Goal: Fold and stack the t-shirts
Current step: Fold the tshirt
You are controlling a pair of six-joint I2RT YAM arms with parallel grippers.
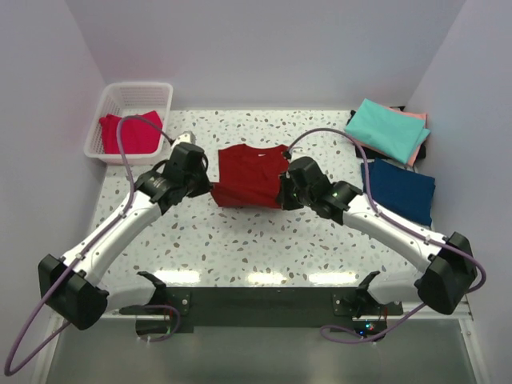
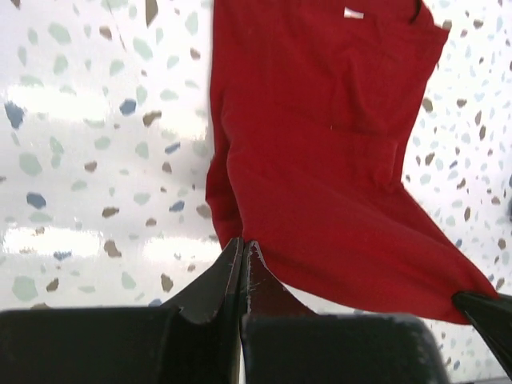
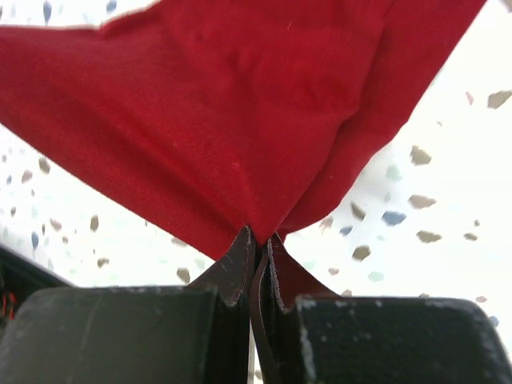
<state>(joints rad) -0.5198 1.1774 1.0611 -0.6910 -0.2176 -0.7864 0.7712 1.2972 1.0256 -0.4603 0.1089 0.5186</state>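
Dark red t-shirt [image 1: 250, 174] lies on the tabletop [image 1: 240, 240] right of the white basket [image 1: 136, 85], its near corners pinched in the closed left hand [image 2: 242, 248] and closed right hand [image 3: 258, 240], apparently so the hem folds over evenly.

**Six tees, one mid-fold**

Dark red t-shirt [image 1: 250, 172] dead centre, partly folded, collar on the far side, near corners lifted. Pinkish-red t-shirt [image 1: 132, 132] bunched in the white basket [image 1: 112, 100], far left. Teal t-shirt [image 1: 386, 128] folded on top of the salmon pink and black t-shirts [image 1: 419, 122], far right. Navy t-shirt [image 1: 400, 188] folded flat just nearer.
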